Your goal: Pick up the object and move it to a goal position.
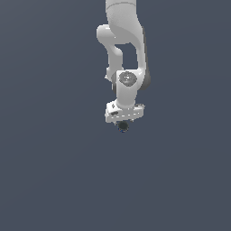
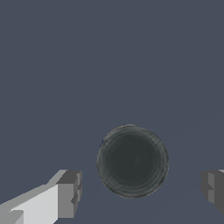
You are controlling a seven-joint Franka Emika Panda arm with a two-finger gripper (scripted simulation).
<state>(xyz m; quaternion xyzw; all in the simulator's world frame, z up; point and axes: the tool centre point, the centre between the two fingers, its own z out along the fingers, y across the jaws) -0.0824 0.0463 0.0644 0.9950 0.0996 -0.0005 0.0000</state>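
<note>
Pincer (image 2: 139,192) fingers stand apart, flanking the small near-black round object (image 2: 132,161) at lower centre of the wrist view, not touching it. Centre the object between both pads, descend fully, then close evenly to prevent rolling.

Place: a bare simulated scene, not a real room.
Evidence: flat slate-grey backdrop (image 1: 45,171) fills both views; the white robot arm (image 1: 124,45) has smooth, rendered shading.
</note>
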